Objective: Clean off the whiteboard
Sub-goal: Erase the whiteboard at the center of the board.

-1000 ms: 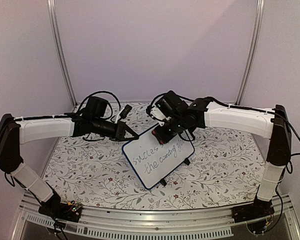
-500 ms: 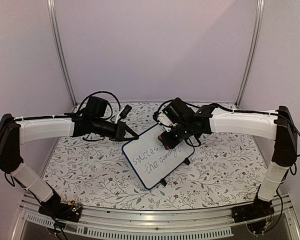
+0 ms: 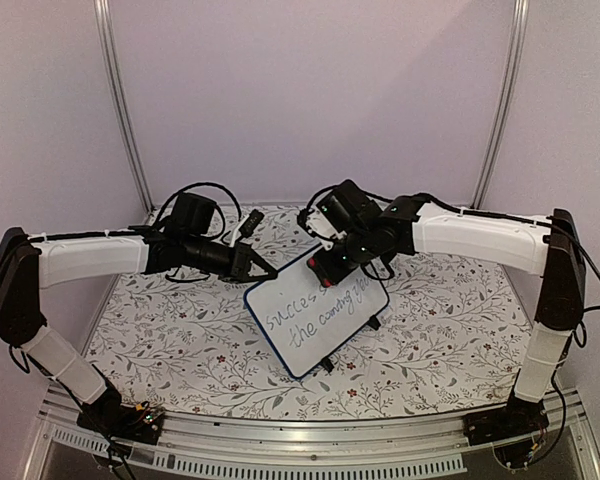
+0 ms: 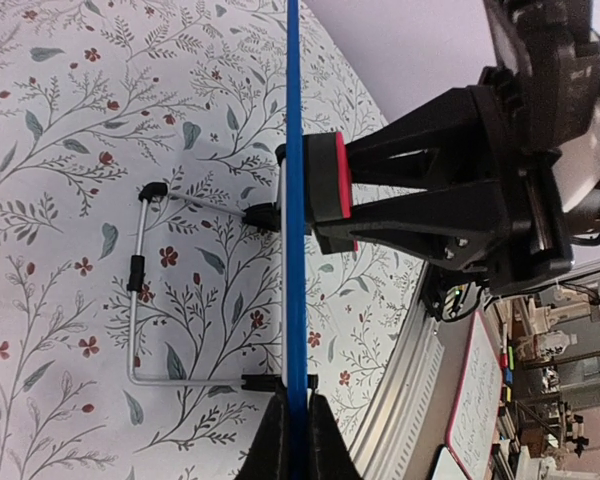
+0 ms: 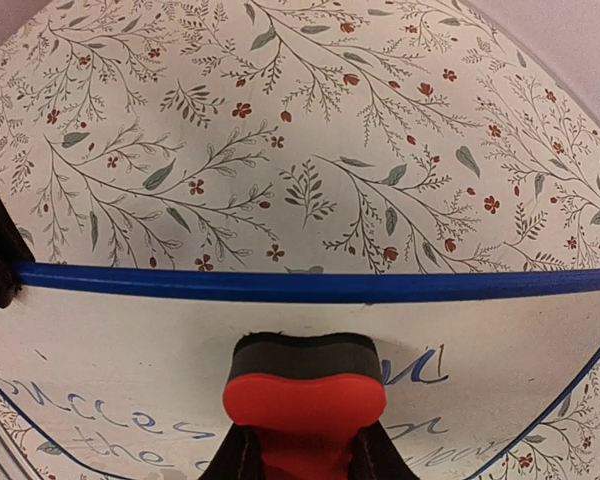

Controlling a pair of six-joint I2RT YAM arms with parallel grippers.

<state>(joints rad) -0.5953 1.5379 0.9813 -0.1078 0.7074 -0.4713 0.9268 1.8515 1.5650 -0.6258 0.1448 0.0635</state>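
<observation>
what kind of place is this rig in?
Probably a robotics lab cell: a left arm and right arm bolted to a metal rail, plain walls on metal posts, other gear cluttered beyond the table.

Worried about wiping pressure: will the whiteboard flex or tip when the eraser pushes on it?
Probably stiff: the whiteboard frame looks straight edge-on. Likely light and tippy, propped on a thin wire stand; the left gripper pinching its frame should steady it against the eraser.
</observation>
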